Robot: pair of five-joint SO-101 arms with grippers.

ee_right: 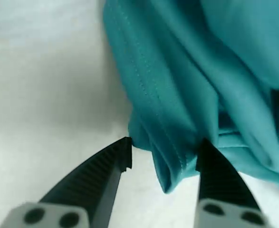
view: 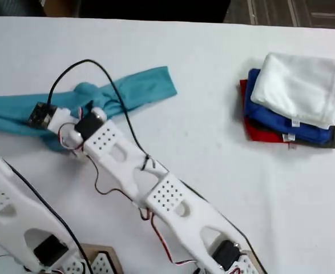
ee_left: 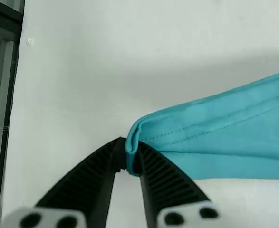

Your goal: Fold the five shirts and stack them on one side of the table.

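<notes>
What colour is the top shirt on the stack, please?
White; the top shirt shows best in the high view.

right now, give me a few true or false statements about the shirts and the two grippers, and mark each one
1. The left gripper is shut on an edge of the teal shirt. True.
2. The right gripper is clamped on the white shirt. False: it is open, with its fingers either side of a fold of the teal shirt.
3. The white shirt lies on top of the stack. True.
4. The teal shirt is folded and sits on the stack. False: it lies stretched out on the table, apart from the stack.
5. A blue shirt lies right under the white one. True.
</notes>
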